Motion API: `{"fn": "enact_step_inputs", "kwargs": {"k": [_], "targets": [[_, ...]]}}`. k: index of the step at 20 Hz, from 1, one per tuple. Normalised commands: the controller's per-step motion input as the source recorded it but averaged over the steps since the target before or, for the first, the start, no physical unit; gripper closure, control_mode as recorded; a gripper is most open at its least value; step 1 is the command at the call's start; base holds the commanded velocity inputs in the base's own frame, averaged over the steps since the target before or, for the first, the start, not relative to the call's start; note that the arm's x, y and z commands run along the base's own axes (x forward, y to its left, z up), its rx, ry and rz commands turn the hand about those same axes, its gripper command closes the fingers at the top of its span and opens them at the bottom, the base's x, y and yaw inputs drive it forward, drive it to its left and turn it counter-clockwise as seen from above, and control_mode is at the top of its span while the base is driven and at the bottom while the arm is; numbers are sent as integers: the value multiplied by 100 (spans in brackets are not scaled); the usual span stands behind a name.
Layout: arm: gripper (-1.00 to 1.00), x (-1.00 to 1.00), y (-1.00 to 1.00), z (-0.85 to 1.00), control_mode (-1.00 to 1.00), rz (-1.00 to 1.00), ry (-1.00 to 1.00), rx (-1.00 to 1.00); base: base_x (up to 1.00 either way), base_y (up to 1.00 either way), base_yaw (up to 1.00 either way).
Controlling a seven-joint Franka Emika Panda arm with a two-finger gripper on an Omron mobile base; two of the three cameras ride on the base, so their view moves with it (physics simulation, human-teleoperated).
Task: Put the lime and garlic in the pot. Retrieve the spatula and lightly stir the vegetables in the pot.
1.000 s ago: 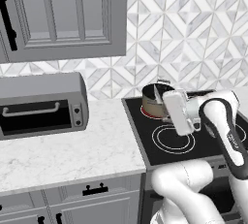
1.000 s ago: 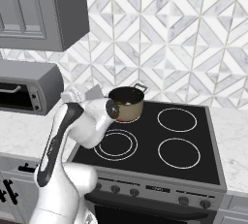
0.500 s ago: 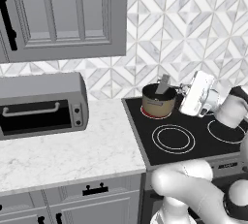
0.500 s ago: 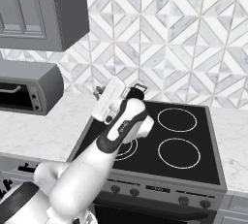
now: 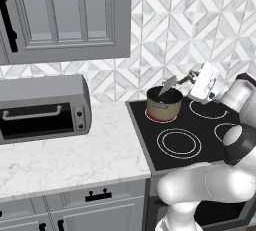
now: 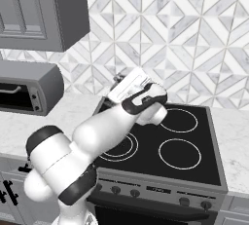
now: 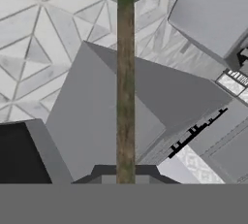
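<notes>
Presently, at the left end of the bench [image 5: 75, 160] stands a toaster oven [image 5: 42, 110]. Right of it, on the stove's [image 5: 200, 145] rear-left burner, sits the pot [image 5: 163, 104]; its contents cannot be made out. The spatula [image 5: 168, 86] angles down with its blade at the pot's rim. Further right, the claw [image 5: 190, 80] is pressed together on the handle end, pinching it. The tool appears light and stiff; the thin handle could pivot in a narrow pinch, so gentle strokes seem advisable. The hand view shows the handle [image 7: 125, 87] running straight to the blade.
</notes>
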Motion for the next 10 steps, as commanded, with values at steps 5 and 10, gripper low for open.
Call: {"fn": "enact_step_inputs", "kwargs": {"k": [5, 10], "targets": [[100, 6, 0, 0, -100, 0, 6, 0, 0, 0, 0], [100, 21, 0, 0, -100, 0, 9, 0, 0, 0, 0]]}}
